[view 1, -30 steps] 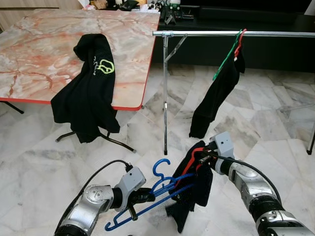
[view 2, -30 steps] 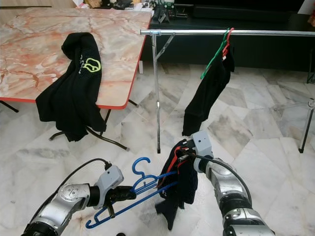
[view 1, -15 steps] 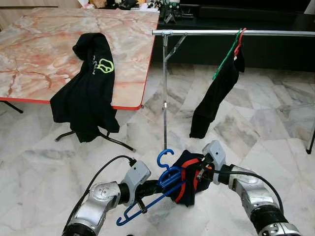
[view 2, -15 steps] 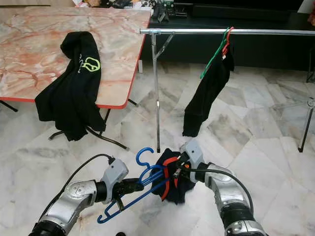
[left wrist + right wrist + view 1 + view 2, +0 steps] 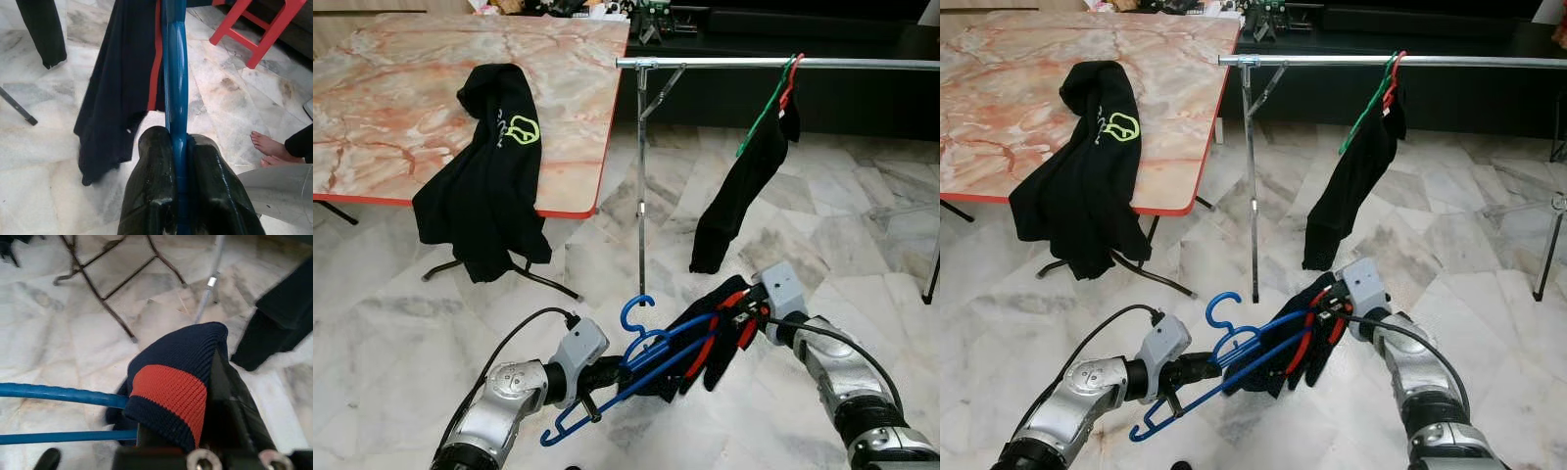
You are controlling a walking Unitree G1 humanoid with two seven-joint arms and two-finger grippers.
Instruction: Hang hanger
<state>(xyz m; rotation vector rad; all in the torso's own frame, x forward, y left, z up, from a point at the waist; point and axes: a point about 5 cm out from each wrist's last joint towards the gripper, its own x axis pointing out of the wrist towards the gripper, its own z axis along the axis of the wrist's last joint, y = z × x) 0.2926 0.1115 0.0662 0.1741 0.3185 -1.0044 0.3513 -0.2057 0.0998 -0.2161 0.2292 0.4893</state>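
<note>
A blue hanger [image 5: 651,357] is held low over the floor, hook [image 5: 636,308] upward, with my left gripper [image 5: 607,374] shut on its bars; the left wrist view has both fingers [image 5: 151,186] clamped on the blue bar [image 5: 176,73]. A dark navy garment with a red stripe [image 5: 713,343] drapes over the hanger's far end. My right gripper [image 5: 746,315] is shut on the garment's edge [image 5: 171,387], pulling it to the right. The silver clothes rail [image 5: 783,64] stands beyond, above both grippers.
A black garment [image 5: 744,186] hangs on green and red hangers at the rail. The rail's upright post [image 5: 641,196] stands just behind the hanger. A marble table [image 5: 391,108] with a black hoodie [image 5: 489,176] is at the left. A person's foot [image 5: 266,144] and a red stool [image 5: 264,24] are nearby.
My right gripper has moved to the right and slightly up, stretching the bunched garment out along the hanger. The left gripper and hanger have barely moved.
</note>
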